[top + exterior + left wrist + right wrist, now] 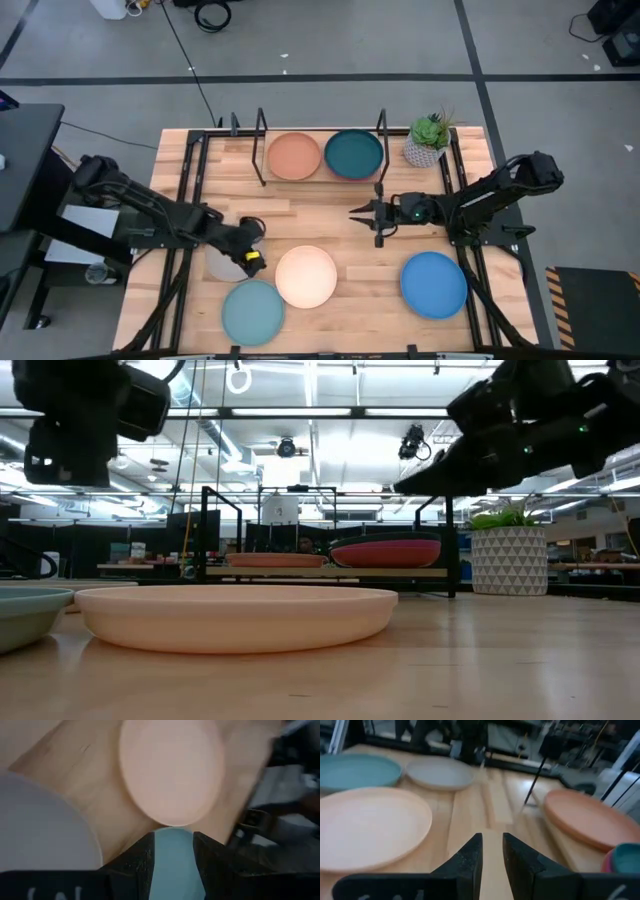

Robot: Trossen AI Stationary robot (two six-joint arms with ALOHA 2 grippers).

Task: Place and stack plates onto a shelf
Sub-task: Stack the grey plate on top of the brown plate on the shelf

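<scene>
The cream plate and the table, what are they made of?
The cream plate looks like matte plastic or glazed ceramic: smooth, even colour, no shine; the pictures cannot settle which. The table looks like wood: pale planks with visible grain and seams.

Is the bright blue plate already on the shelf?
No, the bright blue plate lies on the table's near right part, away from the shelf.

Orange plate point(294, 156) and dark teal plate point(353, 154) seen on pale wooden shelf with black metal frame point(262, 130). Magenta plate point(385, 553) seen under dark teal one. Cream plate point(306, 276), light blue plate point(252, 312), grey plate point(222, 266), bright blue plate point(434, 284) seen on pale wood-grain surface point(310, 220). Green plant point(431, 131) in white pot point(508, 561), grey triangle pattern.
</scene>
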